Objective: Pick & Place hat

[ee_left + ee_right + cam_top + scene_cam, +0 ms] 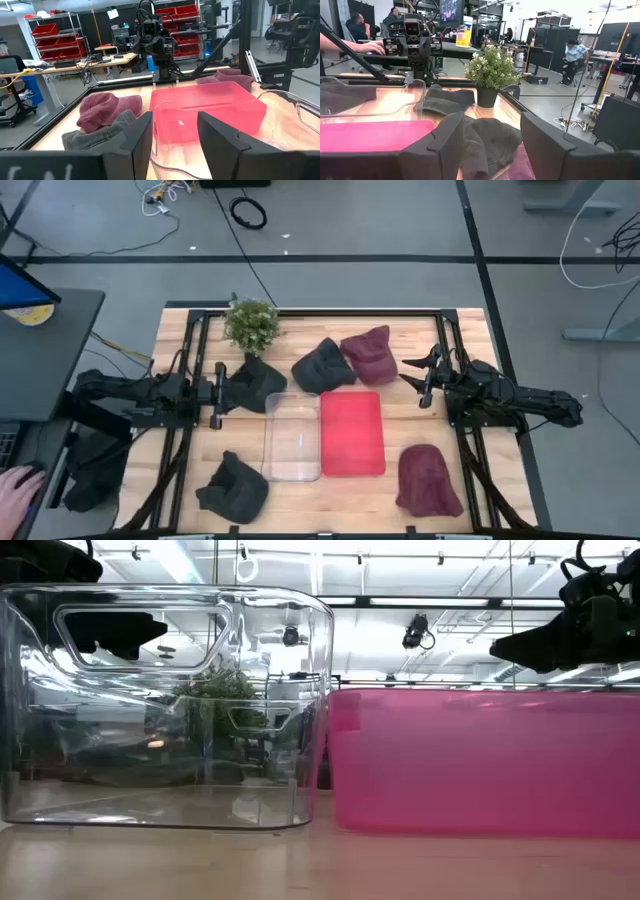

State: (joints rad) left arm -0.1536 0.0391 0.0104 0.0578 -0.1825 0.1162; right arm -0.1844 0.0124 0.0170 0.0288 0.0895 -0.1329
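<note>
Hats lie all round the pink bin (352, 433); the maroon hat (370, 354) sits just beyond its far end. The right gripper (424, 376), jaws wide and empty, is nearest; the left gripper (218, 394) is also open. Best descend squarely over the crown and pinch a thick fold
</note>
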